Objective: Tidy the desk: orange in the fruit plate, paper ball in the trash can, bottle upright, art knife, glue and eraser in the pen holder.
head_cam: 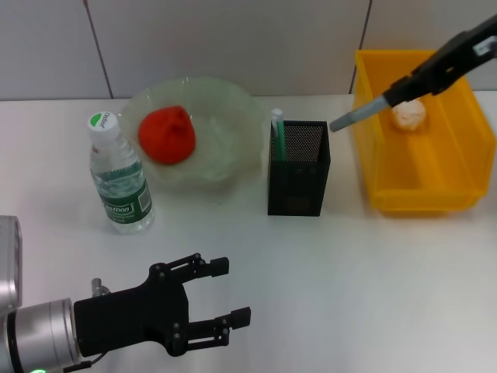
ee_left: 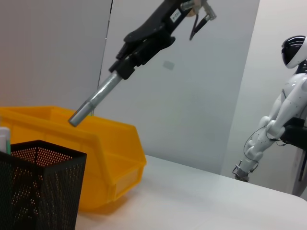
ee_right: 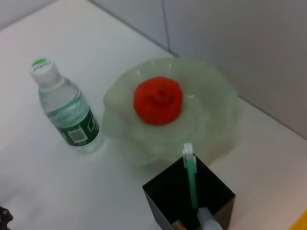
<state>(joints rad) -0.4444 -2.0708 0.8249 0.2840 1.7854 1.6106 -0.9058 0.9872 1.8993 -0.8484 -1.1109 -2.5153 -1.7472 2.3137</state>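
Note:
My right gripper [head_cam: 397, 92] is shut on the art knife [head_cam: 356, 116], a grey rod slanting down with its tip just above the right rim of the black mesh pen holder [head_cam: 299, 172]. From the left wrist, the same gripper [ee_left: 125, 67] and knife [ee_left: 94, 102] hang over the holder [ee_left: 41, 184]. The green glue [head_cam: 277, 127] stands inside the holder. The orange [head_cam: 167, 134] lies in the pale-green fruit plate [head_cam: 233, 124]. The bottle [head_cam: 120, 177] stands upright. The paper ball [head_cam: 409, 115] rests in the yellow trash can [head_cam: 423, 183]. My left gripper [head_cam: 221, 299] is open near the front edge. A small tan thing, perhaps the eraser [ee_right: 179, 224], shows in the holder.
White tabletop [head_cam: 373, 280] stretches in front of the holder and bin. A grey wall stands behind the desk. A white humanoid robot [ee_left: 283, 110] stands beyond the table's far side in the left wrist view.

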